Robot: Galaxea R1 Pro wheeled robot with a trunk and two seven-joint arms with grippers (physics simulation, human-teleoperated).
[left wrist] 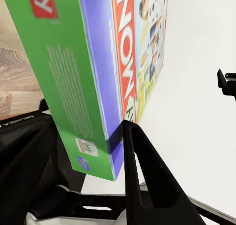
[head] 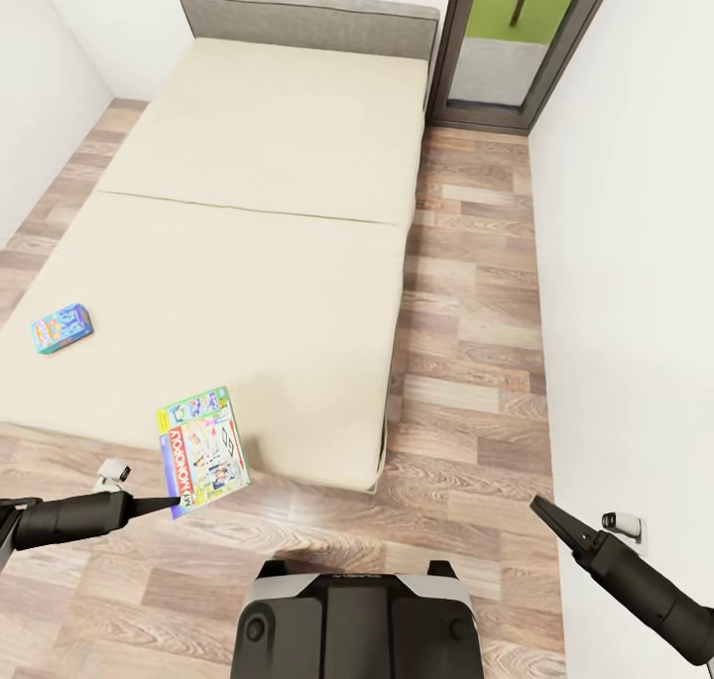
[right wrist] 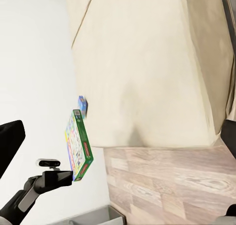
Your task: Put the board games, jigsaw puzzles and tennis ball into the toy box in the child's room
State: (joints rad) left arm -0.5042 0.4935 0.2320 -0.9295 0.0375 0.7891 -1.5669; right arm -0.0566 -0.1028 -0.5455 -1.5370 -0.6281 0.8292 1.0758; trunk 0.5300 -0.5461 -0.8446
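Observation:
My left gripper [head: 175,505] is shut on the lower edge of a board game [head: 203,449], a green and blue MONOPOLY box. The box hangs tilted over the near edge of the bed [head: 248,263]. Up close, its front cover [left wrist: 69,82] is pinched against a black finger [left wrist: 145,178]. From the other arm's camera the same box [right wrist: 78,145] stands on edge in the air beside the bed. A second, small blue board game [head: 61,327] lies flat on the bed's left side [right wrist: 82,106]. My right gripper [head: 540,510] hangs open and empty over the floor. The table, toy box, puzzles and tennis ball are out of view.
The cream bed has a grey headboard [head: 307,15] at the far wall. A glass door [head: 516,35] stands at the back right. A strip of wood floor [head: 476,342] runs between the bed and the white right wall [head: 635,263]. My base [head: 357,620] is at the bottom.

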